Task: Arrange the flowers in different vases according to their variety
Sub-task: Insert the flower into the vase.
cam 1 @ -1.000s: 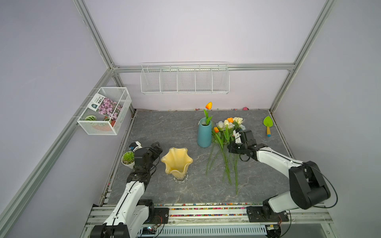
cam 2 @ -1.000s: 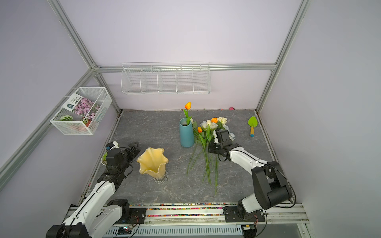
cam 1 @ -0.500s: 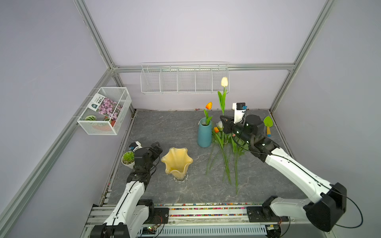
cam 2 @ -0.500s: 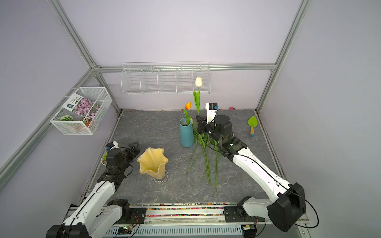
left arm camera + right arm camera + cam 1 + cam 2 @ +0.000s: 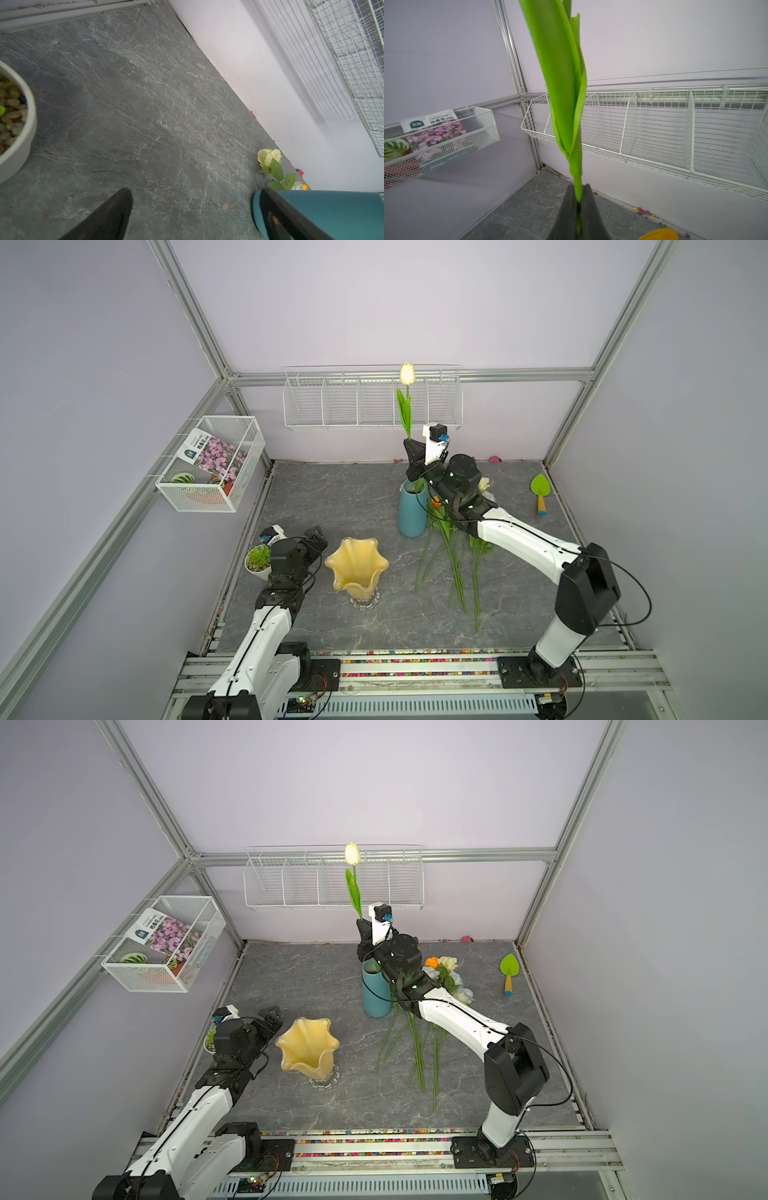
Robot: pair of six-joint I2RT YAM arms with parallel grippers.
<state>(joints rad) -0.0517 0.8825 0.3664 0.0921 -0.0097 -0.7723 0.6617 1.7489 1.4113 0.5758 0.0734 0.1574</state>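
**Cream tulip held upright over the teal vase**

At the left edge of the table stands a white pot holding a small succulent. Just beside it the left gripper hovers low, its jaws spread wide with nothing between them. Immediately right of that gripper stands the amber vase. Farther right and farther back is the teal vase. Above its mouth the right gripper has its jaws pressed together on the green stem of a cream tulip. The bloom points up in front of the wire shelf on the far wall. Right of the teal vase the other flowers lie on the table, blooms at the far end, partly under the right arm. A green trowel lies near the right edge.
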